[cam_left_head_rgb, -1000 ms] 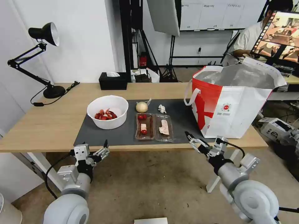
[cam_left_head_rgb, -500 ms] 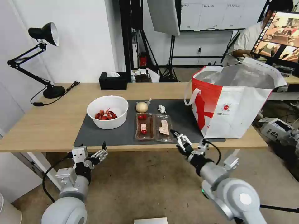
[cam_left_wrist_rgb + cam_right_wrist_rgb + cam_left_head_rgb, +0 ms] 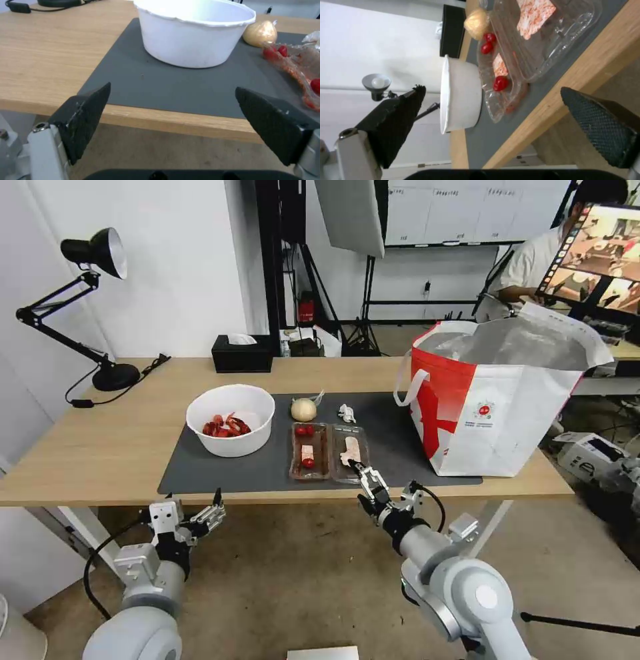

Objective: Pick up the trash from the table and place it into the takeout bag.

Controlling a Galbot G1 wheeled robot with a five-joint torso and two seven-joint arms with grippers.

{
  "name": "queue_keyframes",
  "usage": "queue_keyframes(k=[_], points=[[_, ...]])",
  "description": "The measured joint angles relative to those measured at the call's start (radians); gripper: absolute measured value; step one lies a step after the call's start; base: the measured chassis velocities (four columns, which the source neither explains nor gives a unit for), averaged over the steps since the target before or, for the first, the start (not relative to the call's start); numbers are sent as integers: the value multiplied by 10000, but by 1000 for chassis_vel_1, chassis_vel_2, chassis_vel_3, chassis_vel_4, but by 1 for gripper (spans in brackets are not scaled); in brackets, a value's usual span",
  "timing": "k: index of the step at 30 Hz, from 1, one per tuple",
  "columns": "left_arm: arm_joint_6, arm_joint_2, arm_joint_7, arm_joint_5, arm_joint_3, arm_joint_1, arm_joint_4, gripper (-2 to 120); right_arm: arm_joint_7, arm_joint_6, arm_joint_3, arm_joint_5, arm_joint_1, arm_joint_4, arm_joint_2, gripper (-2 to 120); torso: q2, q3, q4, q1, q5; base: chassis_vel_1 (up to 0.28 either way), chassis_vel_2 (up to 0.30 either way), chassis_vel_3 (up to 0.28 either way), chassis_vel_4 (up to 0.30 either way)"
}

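Here the right gripper (image 3: 361, 481), fingers spread, hangs at the table's (image 3: 113, 447) front edge just before two clear plastic trays (image 3: 329, 450) on the matte grey mat (image 3: 393, 433). The left gripper (image 3: 215, 503) gapes below the edge, facing the smooth white bowl (image 3: 230, 419). The boxy foil-lined takeout bag (image 3: 497, 400) stands at the table's right end

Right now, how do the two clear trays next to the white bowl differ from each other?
The left tray holds red cherry tomatoes and one small pale piece; the right tray holds one larger pale piece and no tomatoes. The left tray lies nearer the bowl; the right tray lies nearer the bag. The right gripper, jaws open, is at the right tray's near edge, not the left tray's. Both are clear plastic, side by side on the mat.
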Motion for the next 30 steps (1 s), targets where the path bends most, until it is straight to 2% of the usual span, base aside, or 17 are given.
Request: queue_keyframes(k=[30], points=[[-79, 60, 6, -91, -40, 34, 196, 100, 674, 300, -565, -399, 1000, -1139, 438, 100, 0, 0, 0, 0, 0, 0, 0, 0, 0]])
